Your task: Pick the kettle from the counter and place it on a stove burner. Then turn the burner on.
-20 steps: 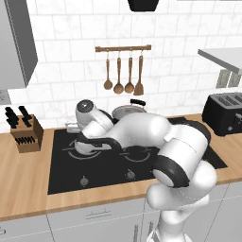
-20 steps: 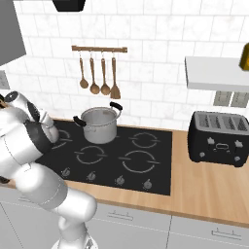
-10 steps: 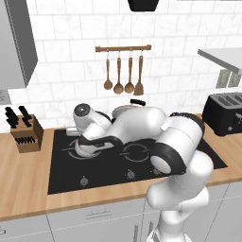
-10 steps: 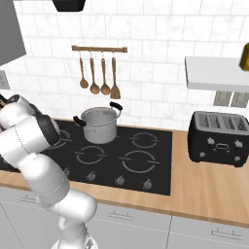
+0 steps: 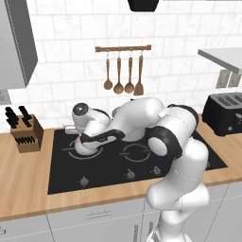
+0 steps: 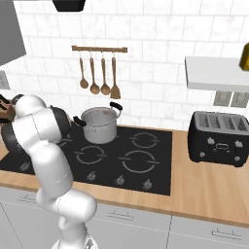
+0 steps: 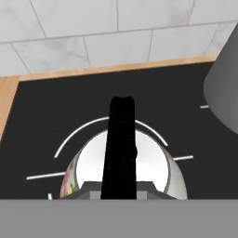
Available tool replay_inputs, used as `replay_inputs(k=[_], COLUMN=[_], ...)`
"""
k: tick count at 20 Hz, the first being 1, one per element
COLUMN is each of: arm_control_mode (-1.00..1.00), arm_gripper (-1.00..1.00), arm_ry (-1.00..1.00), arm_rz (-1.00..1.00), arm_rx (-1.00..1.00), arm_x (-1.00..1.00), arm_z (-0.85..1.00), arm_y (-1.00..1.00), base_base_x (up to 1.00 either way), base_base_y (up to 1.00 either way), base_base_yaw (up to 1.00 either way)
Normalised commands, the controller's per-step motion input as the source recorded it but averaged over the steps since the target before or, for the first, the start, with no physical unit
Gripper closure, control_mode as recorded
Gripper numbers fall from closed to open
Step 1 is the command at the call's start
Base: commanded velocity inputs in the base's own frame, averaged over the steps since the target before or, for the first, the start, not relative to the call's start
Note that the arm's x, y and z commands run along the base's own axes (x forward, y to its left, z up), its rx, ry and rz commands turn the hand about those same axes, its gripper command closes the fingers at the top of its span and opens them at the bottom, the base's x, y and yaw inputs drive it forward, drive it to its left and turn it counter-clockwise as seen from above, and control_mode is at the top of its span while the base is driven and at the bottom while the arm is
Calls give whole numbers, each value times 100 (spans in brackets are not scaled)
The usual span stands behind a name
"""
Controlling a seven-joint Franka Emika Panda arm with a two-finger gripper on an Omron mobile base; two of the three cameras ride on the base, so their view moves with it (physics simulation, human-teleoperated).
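**Kettle sitting over a ring on the stove**

The hand point(image 5: 89, 142) is reaching low over the black stove point(image 5: 61, 175), out at about 10 o'clock from the arm. The kettle point(image 7: 123, 169) is right under it, inside a grey ring point(image 7: 69, 135) on the glass. I cannot tell if it is touching the glass or hanging just above it. The black handle point(image 7: 120, 144) is running straight up the middle of the hand view. I cannot tell if the hand is gripping it or has let go, because the fingers are hidden.

The kettle looks shiny, round and hard, so its sides are probably slippery. I think it is light if empty. The arched handle at the top is the best place to hold it.

The hand view is showing the ring curving around the kettle. The left base view is showing a knife block point(image 5: 26, 134) on the worktop point(image 5: 19, 189) at 9 o'clock. The right base view is showing the big pot point(image 6: 99, 124) and the toaster point(image 6: 219, 138), and the stove knobs point(image 6: 119, 181) along the front edge.
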Motion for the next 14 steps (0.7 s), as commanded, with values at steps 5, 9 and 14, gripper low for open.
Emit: replay_inputs(k=[5, 9, 14], arm_control_mode=[-100, -100, -100], arm_gripper=[-100, -100, -100], arm_ry=[0, 0, 0], arm_rz=[0, 0, 0], arm_rx=[-5, -2, 0], arm_x=[13, 0, -1], arm_z=[-23, -7, 0], arm_y=[1, -2, -19], base_base_x=[0, 0, 0], base_base_y=[0, 0, 0], base_base_yaw=[0, 0, 0])
